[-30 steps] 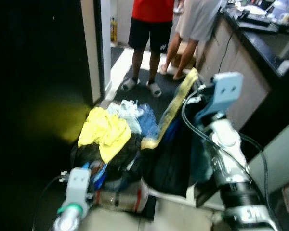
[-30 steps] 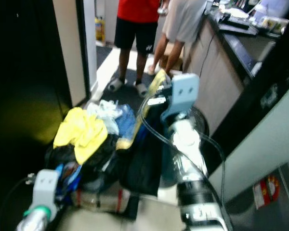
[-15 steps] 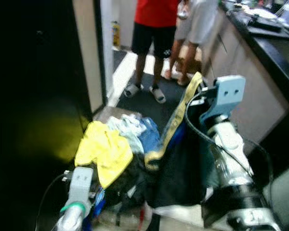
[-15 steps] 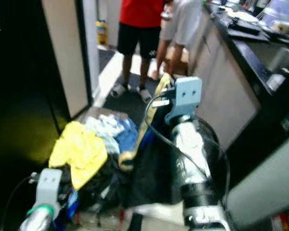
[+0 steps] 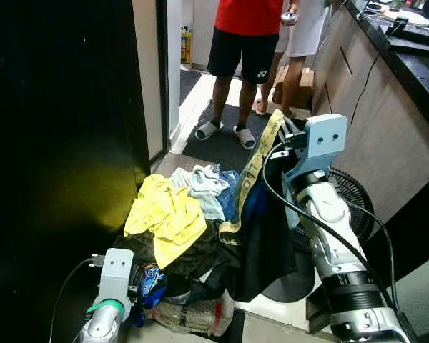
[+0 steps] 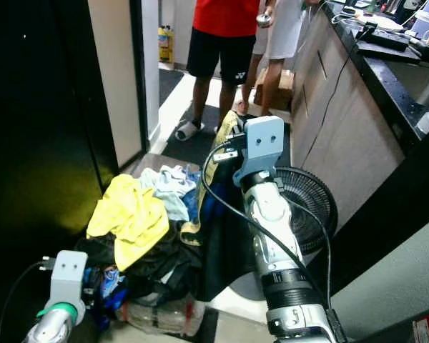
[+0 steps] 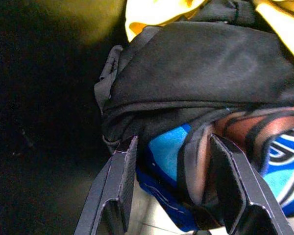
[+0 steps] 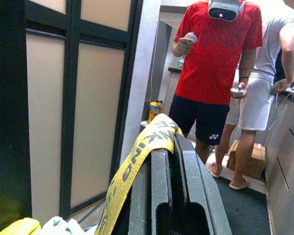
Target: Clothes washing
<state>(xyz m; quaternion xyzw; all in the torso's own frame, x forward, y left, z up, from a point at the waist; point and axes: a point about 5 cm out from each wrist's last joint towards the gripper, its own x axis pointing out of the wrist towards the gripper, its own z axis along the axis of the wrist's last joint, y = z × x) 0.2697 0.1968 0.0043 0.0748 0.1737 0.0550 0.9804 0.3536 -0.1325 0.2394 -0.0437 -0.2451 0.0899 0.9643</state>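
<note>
Yellow-banded garment (image 5: 252, 187): hanging from the right gripper (image 8: 167, 147), above the pile's right side
Right gripper: fingers pinching the band
Left gripper (image 7: 174, 183): fingers parted, nosing into the pile (image 5: 175, 236)
Person (image 8: 211, 73): standing beyond, holding controllers

A round black floor fan (image 6: 307, 207) lies low against the beige cabinet front (image 6: 336, 136) beneath a dark countertop (image 6: 386, 57). Beyond the fan, a person in a red shirt (image 8: 213, 54) (wearing a headset) stands beside a person in grey (image 8: 264, 63), near a cardboard box (image 5: 289, 89).
</note>
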